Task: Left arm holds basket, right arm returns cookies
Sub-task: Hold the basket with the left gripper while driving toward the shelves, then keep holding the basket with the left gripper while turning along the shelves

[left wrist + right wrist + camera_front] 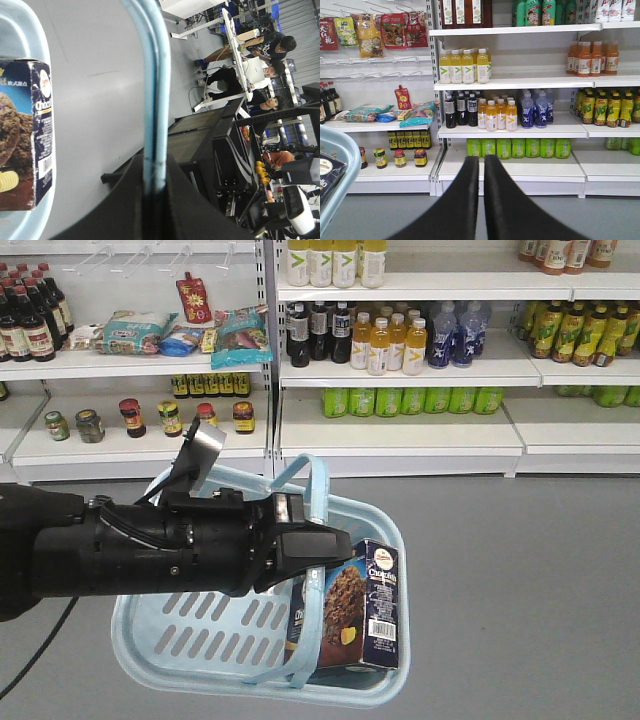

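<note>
two cookies cartons stand upright in basket (pixel 180 635); left jaws clamp handles (pixel 154 75), right jaws closed.

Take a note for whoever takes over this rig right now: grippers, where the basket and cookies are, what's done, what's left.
Left gripper: shut on the handle of the basket, which is held up off the floor.
Right gripper: shut, empty, facing the drink shelves.
Cookies: upright in the basket's right end.
Done: basket hold.
Left: right arm grasps the cookies and shelves them.
</note>
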Available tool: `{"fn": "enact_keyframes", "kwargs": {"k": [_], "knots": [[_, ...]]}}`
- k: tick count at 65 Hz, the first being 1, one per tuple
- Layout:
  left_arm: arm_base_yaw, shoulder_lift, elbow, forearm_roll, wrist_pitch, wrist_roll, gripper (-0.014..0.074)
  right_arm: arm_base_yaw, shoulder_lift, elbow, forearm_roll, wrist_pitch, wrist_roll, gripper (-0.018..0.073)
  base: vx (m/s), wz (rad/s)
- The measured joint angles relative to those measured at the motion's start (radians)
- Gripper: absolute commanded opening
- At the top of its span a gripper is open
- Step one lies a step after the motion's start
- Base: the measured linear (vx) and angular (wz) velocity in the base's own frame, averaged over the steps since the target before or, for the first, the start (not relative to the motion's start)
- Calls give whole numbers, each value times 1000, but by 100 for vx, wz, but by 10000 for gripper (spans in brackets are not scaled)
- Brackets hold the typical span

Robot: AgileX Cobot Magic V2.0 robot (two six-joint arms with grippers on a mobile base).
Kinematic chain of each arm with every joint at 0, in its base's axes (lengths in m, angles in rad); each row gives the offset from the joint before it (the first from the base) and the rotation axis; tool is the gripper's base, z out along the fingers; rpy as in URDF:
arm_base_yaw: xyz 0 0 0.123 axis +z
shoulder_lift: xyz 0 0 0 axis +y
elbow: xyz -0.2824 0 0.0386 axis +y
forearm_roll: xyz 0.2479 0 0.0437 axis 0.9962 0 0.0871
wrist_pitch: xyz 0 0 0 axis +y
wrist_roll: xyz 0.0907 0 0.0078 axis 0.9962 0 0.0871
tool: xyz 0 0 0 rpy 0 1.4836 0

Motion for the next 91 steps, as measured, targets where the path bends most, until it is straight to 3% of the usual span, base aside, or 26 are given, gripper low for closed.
{"fn": "enact_keyframes", "kwargs": {"k": [47, 91], "knots": [[0, 0, 0, -1, -27, 0, -3, 0, 0, 0, 0, 0, 0, -11, 47, -1], [0, 0, 0, -1, -28, 0, -3, 0, 0, 0, 0, 0, 0, -11, 31, -75]]}}
